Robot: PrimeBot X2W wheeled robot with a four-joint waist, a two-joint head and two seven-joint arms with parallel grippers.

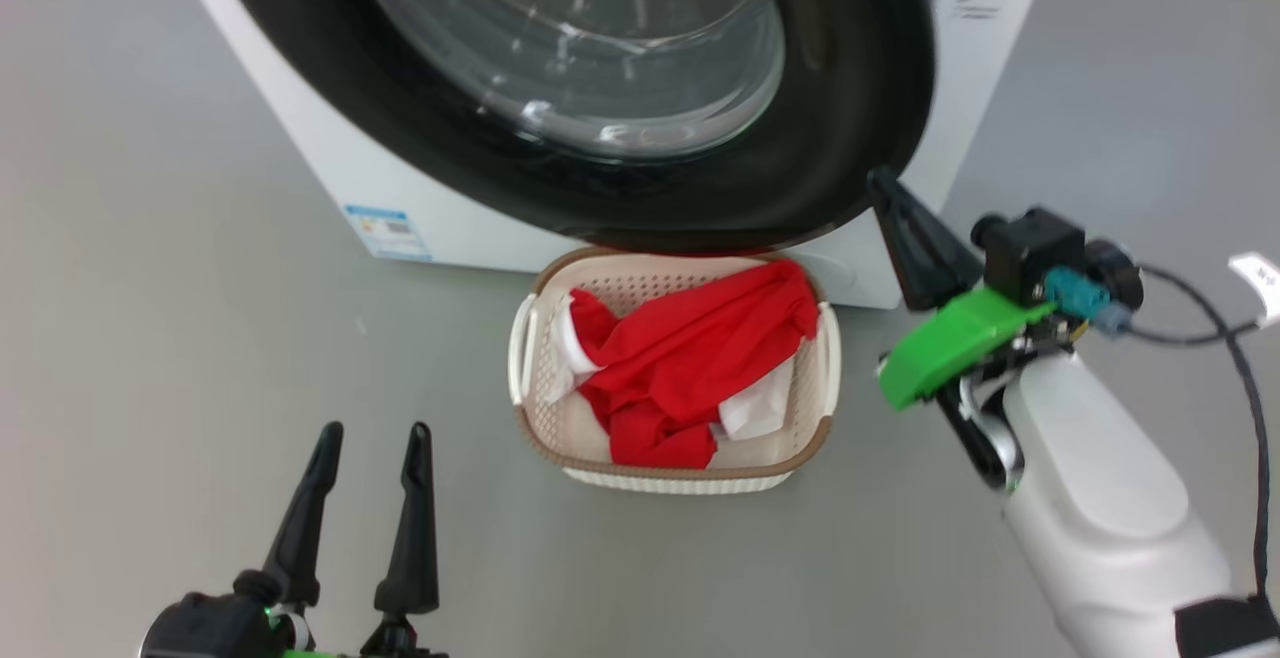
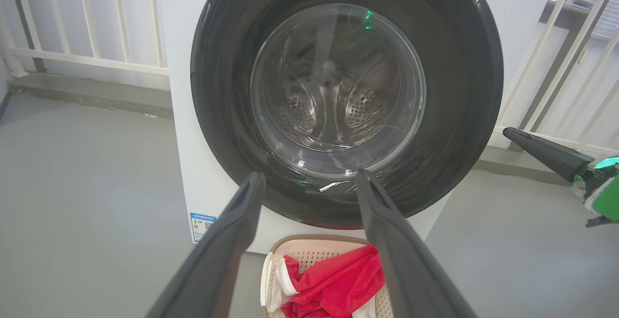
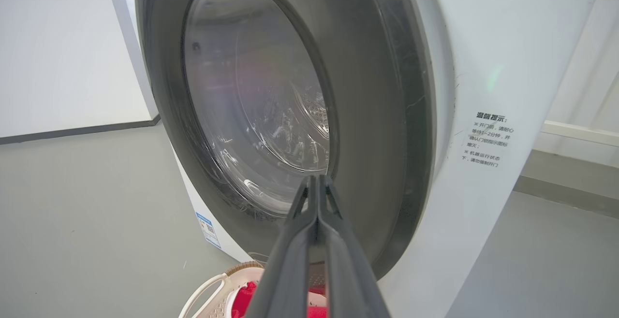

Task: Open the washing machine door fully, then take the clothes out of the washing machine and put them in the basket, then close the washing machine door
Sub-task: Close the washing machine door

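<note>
At the lower left of the head view, the left fingers (image 1: 412,518) stand spread and empty above the floor. Just beyond them, mid-frame, the basket (image 1: 672,479) holds the clothes (image 1: 700,348), a red heap with white parts. At the right, the right fingers (image 1: 915,238) are pressed together, their tips close by the lower right rim of the door (image 1: 850,88). Whether the door's latch has caught on the washing machine (image 1: 400,188) I cannot tell. To finish well, a firm, square push on the black rim, not the glass, seems wisest.
</note>
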